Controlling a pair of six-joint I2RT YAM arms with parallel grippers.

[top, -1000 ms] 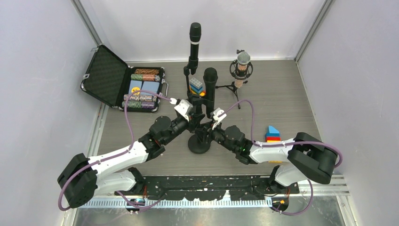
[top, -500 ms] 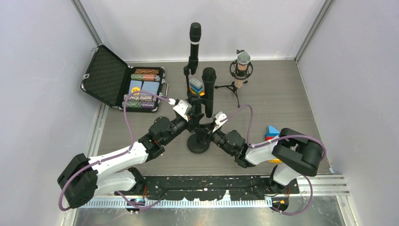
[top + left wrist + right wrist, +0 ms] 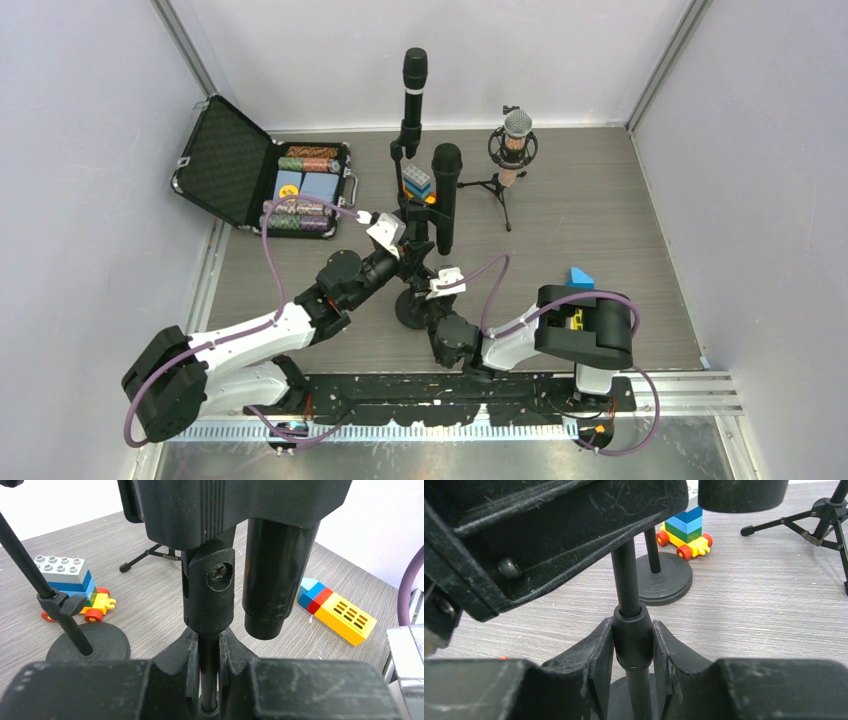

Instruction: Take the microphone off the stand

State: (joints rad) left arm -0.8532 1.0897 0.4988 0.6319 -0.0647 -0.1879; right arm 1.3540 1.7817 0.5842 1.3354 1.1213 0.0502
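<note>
**Both grippers on the stand, microphone still clipped in**

Reading left to right: your left gripper point(image 3: 209, 680) is pinched almost fully closed on the thin pole of the near stand point(image 3: 412, 308), just under the clip joint. The microphone point(image 3: 446, 195) sits in that clip, head up, with its body hanging beside the joint. Your right gripper point(image 3: 633, 650) was already low at the stand a second ago with wider jaws. It has since narrowed onto the collar point(image 3: 632, 637) low on the same pole. So the stand is braced twice and nothing grips the microphone; I judge one hand must let go to lift it. Counted: one chip case point(image 3: 255, 175), three microphones, two round-base stands, one tripod point(image 3: 495, 185), one brick car point(image 3: 70, 587), one block stack point(image 3: 337, 611).
</note>
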